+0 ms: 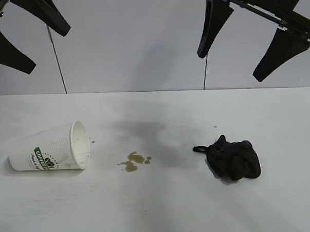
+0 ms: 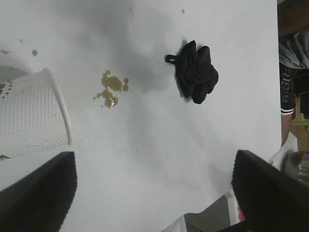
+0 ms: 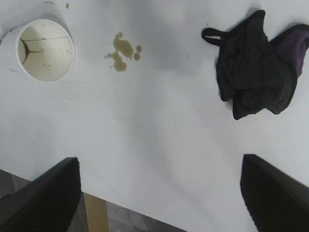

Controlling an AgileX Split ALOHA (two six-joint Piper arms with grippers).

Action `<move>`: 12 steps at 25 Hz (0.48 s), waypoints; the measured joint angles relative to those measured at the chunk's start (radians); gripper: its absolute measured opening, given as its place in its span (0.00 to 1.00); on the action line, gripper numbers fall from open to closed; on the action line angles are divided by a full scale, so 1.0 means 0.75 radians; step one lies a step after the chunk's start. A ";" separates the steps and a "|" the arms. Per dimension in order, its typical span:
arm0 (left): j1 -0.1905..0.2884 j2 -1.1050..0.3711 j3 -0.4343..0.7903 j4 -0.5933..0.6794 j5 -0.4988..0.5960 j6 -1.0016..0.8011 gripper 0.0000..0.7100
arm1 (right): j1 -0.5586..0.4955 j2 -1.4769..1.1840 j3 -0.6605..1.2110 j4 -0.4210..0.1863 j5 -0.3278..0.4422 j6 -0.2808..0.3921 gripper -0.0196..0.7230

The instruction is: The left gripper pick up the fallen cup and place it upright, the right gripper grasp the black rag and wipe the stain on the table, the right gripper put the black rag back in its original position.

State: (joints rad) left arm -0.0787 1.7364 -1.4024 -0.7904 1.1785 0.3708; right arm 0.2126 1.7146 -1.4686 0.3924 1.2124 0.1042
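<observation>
The white paper cup (image 1: pixel 48 149) with a green band lies on its side at the left of the table (image 1: pixel 164 213), mouth turned toward the light-brown stain (image 1: pixel 134 161). To the right of the stain sits the bunched black rag (image 1: pixel 233 158) with a small loop tail. My left gripper (image 1: pixel 46 51) hangs open, high above the cup. My right gripper (image 1: pixel 229 66) hangs open, high above the rag. The left wrist view shows the cup (image 2: pixel 29 116), stain (image 2: pixel 110 89) and rag (image 2: pixel 195 71) beyond the gripper (image 2: pixel 153 159). The right wrist view shows the cup's mouth (image 3: pixel 45 50), stain (image 3: pixel 123 50), rag (image 3: pixel 258 65) and gripper (image 3: pixel 159 164).
A grey panelled wall (image 1: pixel 136 45) stands behind the table. The left wrist view shows a person's striped sleeve (image 2: pixel 289 63) past the table's edge. The right wrist view shows floor (image 3: pixel 125 217) below the table's near edge.
</observation>
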 joint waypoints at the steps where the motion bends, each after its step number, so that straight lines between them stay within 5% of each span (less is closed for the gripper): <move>1: 0.000 0.000 0.000 0.000 0.000 0.000 0.89 | 0.000 0.000 0.000 0.000 0.000 0.000 0.86; 12: 0.000 0.000 0.000 0.000 -0.001 0.000 0.89 | 0.000 0.000 0.000 0.000 -0.020 0.000 0.86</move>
State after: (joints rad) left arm -0.0787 1.7364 -1.4024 -0.7904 1.1777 0.3708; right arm 0.2126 1.7146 -1.4686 0.3924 1.1977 0.1042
